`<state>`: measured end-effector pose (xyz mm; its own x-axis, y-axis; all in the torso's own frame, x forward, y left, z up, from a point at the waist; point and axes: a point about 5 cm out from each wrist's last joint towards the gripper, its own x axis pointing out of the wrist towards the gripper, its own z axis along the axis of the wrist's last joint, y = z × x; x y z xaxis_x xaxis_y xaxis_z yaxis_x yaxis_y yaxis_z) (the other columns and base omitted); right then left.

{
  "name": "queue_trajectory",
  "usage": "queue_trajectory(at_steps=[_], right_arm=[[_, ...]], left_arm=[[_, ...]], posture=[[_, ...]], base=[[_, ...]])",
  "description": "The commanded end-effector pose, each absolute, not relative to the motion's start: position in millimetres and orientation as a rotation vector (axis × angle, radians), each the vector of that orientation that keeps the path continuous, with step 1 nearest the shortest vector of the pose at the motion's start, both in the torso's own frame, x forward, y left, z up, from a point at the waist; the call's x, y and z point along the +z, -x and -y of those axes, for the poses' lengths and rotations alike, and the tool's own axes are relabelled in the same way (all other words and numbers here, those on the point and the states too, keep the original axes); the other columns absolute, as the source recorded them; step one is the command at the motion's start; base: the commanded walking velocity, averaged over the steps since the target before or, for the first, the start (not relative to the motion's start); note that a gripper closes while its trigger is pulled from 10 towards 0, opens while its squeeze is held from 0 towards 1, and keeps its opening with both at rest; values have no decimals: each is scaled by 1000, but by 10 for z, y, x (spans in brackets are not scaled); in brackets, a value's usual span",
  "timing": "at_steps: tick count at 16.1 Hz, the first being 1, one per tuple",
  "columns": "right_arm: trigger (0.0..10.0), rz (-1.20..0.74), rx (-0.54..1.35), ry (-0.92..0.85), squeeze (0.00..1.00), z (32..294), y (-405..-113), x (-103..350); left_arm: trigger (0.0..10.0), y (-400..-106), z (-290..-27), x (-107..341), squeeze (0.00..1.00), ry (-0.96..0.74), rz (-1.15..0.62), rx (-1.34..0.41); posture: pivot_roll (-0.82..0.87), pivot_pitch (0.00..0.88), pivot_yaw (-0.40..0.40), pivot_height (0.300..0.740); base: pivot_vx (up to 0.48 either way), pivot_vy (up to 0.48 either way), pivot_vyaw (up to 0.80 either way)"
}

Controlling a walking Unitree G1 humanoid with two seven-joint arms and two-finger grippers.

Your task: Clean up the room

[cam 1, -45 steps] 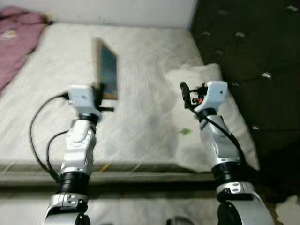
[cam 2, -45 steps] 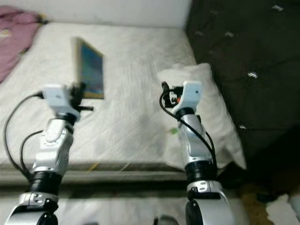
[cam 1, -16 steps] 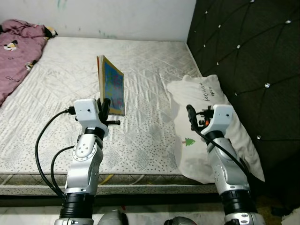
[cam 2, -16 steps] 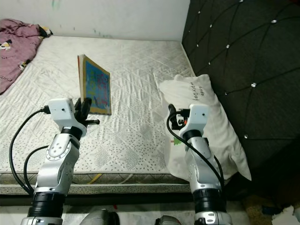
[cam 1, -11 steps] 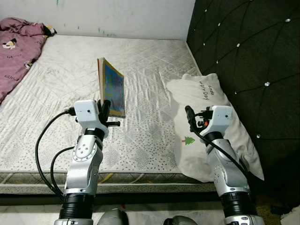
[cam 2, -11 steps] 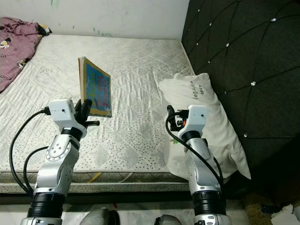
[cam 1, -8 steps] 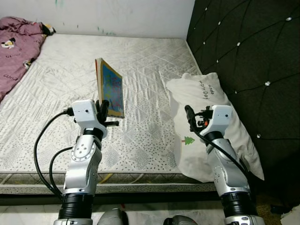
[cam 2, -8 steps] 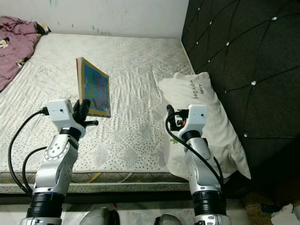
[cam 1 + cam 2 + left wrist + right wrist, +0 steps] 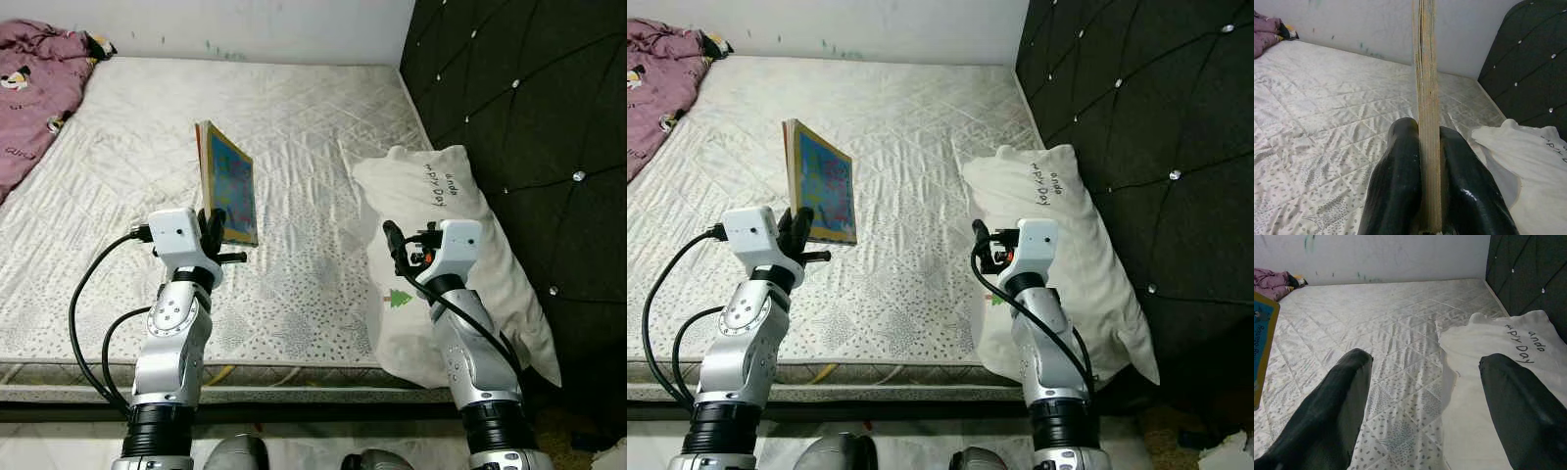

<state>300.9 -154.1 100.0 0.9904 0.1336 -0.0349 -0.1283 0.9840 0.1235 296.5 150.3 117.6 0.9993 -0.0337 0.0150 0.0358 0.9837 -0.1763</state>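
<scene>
A thin picture book (image 9: pixel 227 183) with a blue cover and yellow edge stands upright over the white mattress (image 9: pixel 294 108). My left gripper (image 9: pixel 212 227) is shut on the book's lower edge; in the left wrist view the page edges (image 9: pixel 1426 98) rise between the two black fingers (image 9: pixel 1396 186). My right gripper (image 9: pixel 392 241) hovers open above the near left edge of the white pillow (image 9: pixel 460 245). Its fingers (image 9: pixel 1327 411) are spread wide, with nothing between them.
A pink blanket (image 9: pixel 39 88) is bunched at the mattress's far left corner. A dark tufted headboard (image 9: pixel 529 117) runs along the right side, behind the pillow. The mattress's front edge (image 9: pixel 294 377) lies just below my arms.
The camera has shifted slightly, so the bed sits a little differently in the picture. The left gripper still holds the book upright and the right stays open by the pillow.
</scene>
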Motion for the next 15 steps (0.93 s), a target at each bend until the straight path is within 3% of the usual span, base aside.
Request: queue_trajectory(at_steps=[1, 9, 15], right_arm=[[10000, -29, 149, -117, 0, 1526, -3006, 1055], [10000, -28, 161, -116, 0, 1512, -3032, 1070], [10000, -32, 167, -114, 0, 1505, -3046, 1070]], left_arm=[[10000, -2980, -1511, 1305, 0, 173, 66, -32], [10000, -2994, -1527, 1304, 0, 171, 66, -9], [10000, -3001, -1615, 1300, 0, 163, 64, 38]], posture=[[12, 27, -28, 721], [10, 33, -34, 633], [15, 34, -38, 629]], base=[[0, 0, 0], [0, 0, 0], [0, 0, 0]])
